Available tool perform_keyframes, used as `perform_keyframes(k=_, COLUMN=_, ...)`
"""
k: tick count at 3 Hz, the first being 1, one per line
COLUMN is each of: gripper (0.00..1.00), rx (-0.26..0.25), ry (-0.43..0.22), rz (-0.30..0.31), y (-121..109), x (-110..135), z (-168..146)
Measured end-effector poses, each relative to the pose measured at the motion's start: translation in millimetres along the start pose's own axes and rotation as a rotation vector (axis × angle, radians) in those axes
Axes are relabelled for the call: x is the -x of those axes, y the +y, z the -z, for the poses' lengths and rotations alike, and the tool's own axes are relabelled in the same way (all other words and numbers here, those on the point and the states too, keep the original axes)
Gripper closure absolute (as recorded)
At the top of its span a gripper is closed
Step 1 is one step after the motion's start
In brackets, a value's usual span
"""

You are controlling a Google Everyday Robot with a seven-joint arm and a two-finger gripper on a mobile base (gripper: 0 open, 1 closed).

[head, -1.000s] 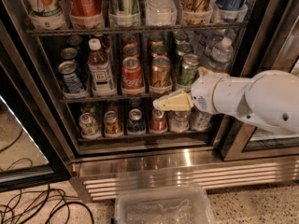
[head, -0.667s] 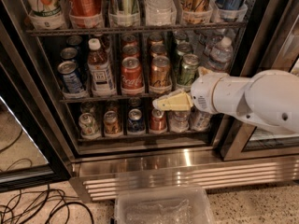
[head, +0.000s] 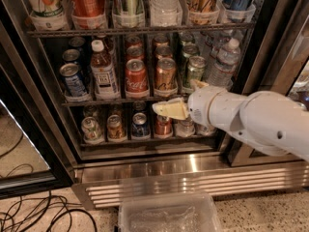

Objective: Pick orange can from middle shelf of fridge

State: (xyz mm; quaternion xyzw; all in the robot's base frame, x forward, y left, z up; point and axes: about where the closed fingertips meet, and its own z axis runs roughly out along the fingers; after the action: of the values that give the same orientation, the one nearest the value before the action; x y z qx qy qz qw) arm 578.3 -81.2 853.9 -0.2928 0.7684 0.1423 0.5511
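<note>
The orange can point(head: 165, 75) stands untouched at centre frame on the middle shelf point(head: 96, 101) of the open fridge point(head: 273, 37), between a red Coca-Cola can point(head: 136, 77) and a green can point(head: 194, 71). The robot's cream-tipped gripper point(head: 169, 109) hangs just below that shelf's front rail, under the can and apart from it, holding nothing visible; it is spread wide. By this view the approach is under way, while the grasp and lift-out remain to be done.

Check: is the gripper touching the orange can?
Apart. Camera view shows the gripper below the orange can, down at the middle shelf rail, with the can's body fully clear.
</note>
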Motion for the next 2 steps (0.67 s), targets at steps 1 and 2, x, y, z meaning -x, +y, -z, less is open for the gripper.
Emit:
perform_keyframes(k=1, gripper=0.35, rx=-0.018, ry=-0.068, rz=-0.027, y=12.1, x=-2.1, z=-17.1)
perform_keyframes(k=2, gripper=0.33, rx=-0.04, ry=-0.119, rz=-0.033, y=17.6, x=-1.4, z=-26.0)
